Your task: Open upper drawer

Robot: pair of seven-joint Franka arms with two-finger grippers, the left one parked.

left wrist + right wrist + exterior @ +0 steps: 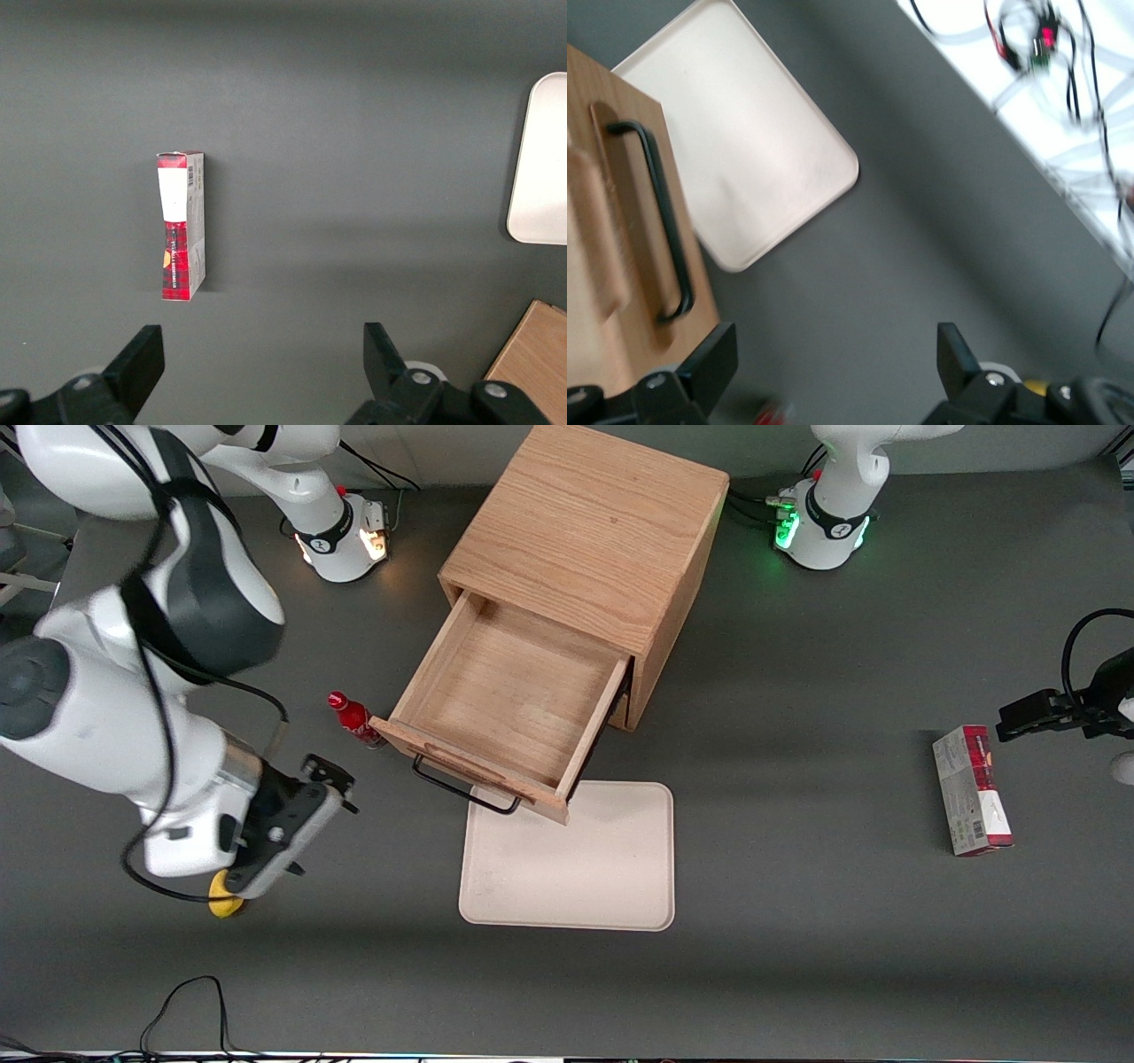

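Note:
The upper drawer (pixel 509 704) of the oak cabinet (pixel 589 540) stands pulled far out, and its inside is bare wood. Its black wire handle (pixel 465 788) faces the front camera and overhangs a beige tray. In the right wrist view the drawer front (pixel 620 248) and the handle (pixel 660 221) show beside the gripper. My right gripper (pixel 328 775) is open and empty. It hangs above the table, apart from the handle, toward the working arm's end. Its two fingers (pixel 713 363) stand wide apart over bare grey table.
A beige tray (pixel 576 859) lies on the table under the drawer's front edge. A small red bottle (pixel 353 719) stands beside the drawer, near the gripper. A yellow thing (pixel 226 903) lies under the wrist. A red and white box (pixel 970 788) lies toward the parked arm's end.

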